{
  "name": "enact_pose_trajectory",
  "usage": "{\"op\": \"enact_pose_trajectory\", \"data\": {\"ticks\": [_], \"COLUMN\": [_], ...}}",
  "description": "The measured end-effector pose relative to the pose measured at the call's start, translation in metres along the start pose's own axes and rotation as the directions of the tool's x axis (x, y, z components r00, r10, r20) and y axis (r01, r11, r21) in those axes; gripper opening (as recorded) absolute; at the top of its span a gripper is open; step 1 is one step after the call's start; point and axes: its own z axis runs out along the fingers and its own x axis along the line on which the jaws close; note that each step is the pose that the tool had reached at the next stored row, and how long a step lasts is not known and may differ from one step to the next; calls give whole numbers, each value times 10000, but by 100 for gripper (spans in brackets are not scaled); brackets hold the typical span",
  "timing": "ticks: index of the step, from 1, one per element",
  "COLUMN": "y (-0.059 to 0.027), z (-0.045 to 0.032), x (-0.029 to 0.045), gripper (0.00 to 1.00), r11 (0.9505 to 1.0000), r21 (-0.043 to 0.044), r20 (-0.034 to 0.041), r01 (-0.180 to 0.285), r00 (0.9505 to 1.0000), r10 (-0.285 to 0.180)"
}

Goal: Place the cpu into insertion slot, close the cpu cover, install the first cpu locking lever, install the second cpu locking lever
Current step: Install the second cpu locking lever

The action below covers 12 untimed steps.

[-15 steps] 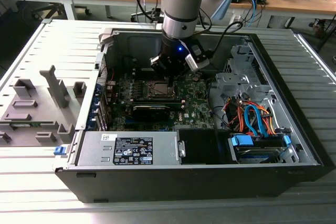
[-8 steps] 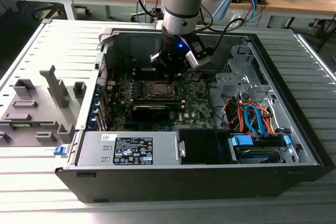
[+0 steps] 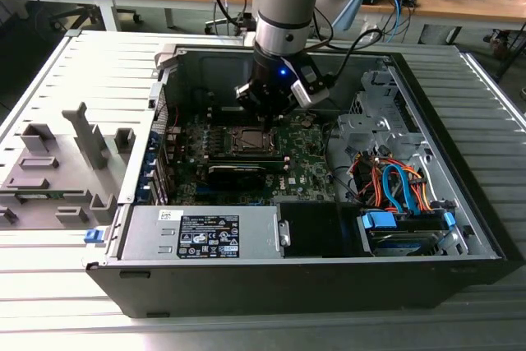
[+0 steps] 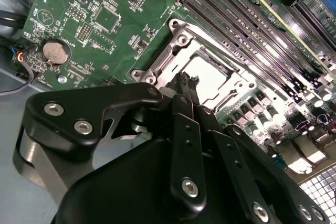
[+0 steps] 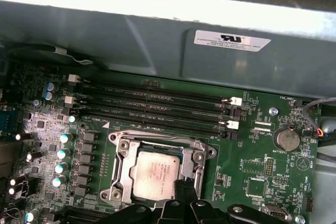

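The cpu [image 5: 155, 174], a pale silvery square, lies in the insertion slot on the green motherboard. The slot's metal rim [image 5: 111, 139] frames it. The cpu cover [image 5: 122, 167] lies flat over the chip, whose face shows through the window. My gripper [image 5: 181, 190] hangs just above one edge of the socket, fingers together with nothing between them. In the second wrist view the fingertips [image 4: 188, 80] hover at the edge of the bright cpu [image 4: 212, 74]. In the exterior view the gripper [image 3: 271, 113] stands over the cpu [image 3: 249, 139] inside the open computer case.
Long memory slots [image 5: 157, 106] run beside the socket, with a coin battery [image 5: 287, 139] nearby and the case wall [image 5: 157, 40] behind. A black graphics card [image 3: 238, 174], power supply [image 3: 205, 236] and coloured cables [image 3: 394, 187] fill the case. A grey fixture [image 3: 57, 170] stands on the exterior view's left.
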Motion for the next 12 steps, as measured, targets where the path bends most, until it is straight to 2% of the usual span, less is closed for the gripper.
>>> {"op": "enact_pose_trajectory", "data": {"ticks": [12], "y": [-87], "z": [6], "x": [13], "gripper": [11], "r11": [10000], "r21": [0], "r20": [0], "r01": [-1], "r00": [10000], "r10": [1]}}
